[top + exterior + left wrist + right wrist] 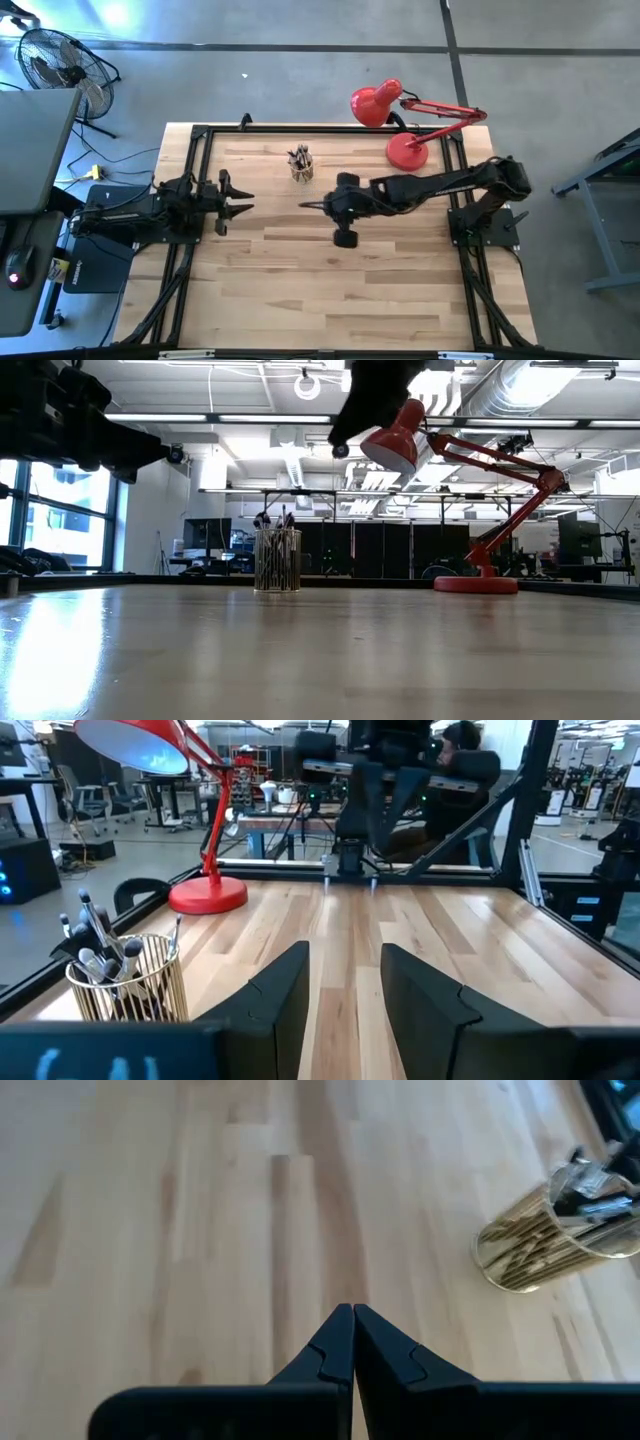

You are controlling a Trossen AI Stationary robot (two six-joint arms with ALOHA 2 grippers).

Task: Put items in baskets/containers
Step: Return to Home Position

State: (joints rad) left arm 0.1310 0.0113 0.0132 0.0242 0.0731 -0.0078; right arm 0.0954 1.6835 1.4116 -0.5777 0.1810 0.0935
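A small gold wire cup (301, 170) stands on its base on the table's far part, left of the middle. It also shows in the low view (277, 562), the left wrist view (130, 982) and the right wrist view (550, 1238). Several thin dark brush-like sticks (299, 156) stand in it, their ends sticking out above the rim (100, 945). My right gripper (305, 205) is shut and empty above the table's middle, a little nearer than the cup; its closed tips show in its wrist view (353, 1315). My left gripper (245, 201) is open and empty at the left edge (345, 985).
A red desk lamp stands at the table's far right, its round base (407, 151) on the wood and its head (375, 104) beyond the far edge. A black frame (200, 135) runs round the table. Bare wood (330, 290) fills the near half.
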